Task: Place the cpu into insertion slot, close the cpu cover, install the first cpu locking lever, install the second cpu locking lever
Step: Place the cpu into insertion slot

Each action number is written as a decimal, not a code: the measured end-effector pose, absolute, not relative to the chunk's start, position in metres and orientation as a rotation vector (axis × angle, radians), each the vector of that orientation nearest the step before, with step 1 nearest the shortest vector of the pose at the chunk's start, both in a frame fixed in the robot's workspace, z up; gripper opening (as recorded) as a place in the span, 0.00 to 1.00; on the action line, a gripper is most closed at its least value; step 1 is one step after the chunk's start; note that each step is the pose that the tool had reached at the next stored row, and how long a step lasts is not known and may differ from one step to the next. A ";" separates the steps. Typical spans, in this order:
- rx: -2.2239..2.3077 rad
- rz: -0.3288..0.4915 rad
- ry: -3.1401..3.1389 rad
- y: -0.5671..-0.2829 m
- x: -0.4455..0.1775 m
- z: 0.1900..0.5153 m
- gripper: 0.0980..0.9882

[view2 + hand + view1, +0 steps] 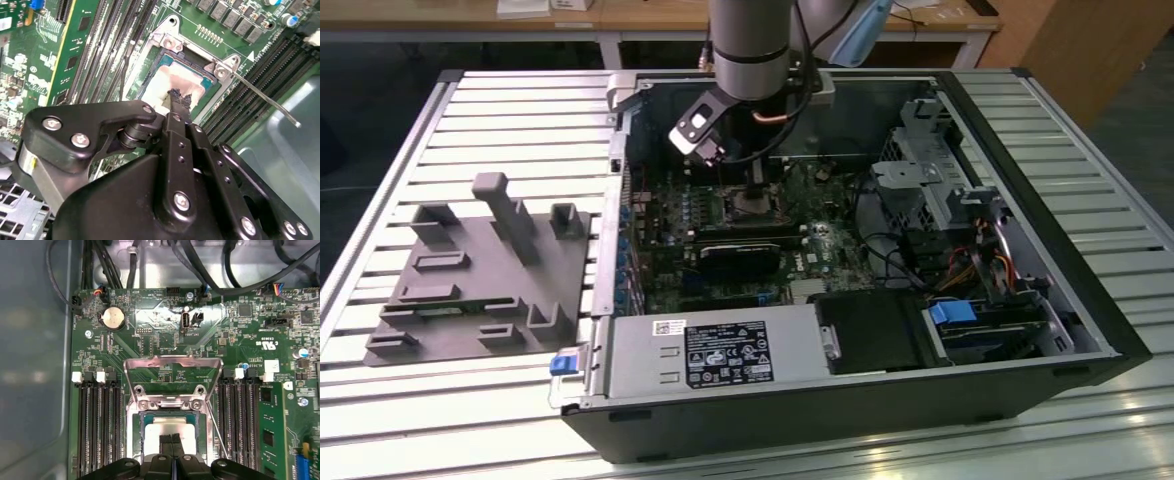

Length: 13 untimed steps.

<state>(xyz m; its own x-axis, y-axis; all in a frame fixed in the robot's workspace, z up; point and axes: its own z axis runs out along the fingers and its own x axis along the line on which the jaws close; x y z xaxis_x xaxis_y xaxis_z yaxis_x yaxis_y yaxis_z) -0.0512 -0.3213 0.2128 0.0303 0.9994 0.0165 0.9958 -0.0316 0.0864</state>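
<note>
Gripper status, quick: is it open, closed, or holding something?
Gripper: closed, fingertips together, holding nothing, tips down at the cpu lying in the insertion slot.

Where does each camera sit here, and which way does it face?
Exterior view: off the arm, high up, looking down into the open computer case on the slatted table; the arm reaches down into it.
First wrist view: on the arm, facing straight down at the motherboard; the gripper shows, jaws shut.
Second wrist view: on the arm, slanting past the gripper's black body toward the motherboard.
Shared: both wrist views show the cpu seated in the insertion slot beneath the jaws.
</note>
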 end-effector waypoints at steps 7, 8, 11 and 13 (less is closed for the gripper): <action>2.218 0.112 2.150 -0.321 -0.051 0.230 0.00; 2.218 0.112 2.150 -0.321 -0.051 0.233 0.00; 2.217 0.112 2.150 -0.321 -0.051 0.243 0.00; 2.217 0.113 2.150 -0.321 -0.051 0.249 0.00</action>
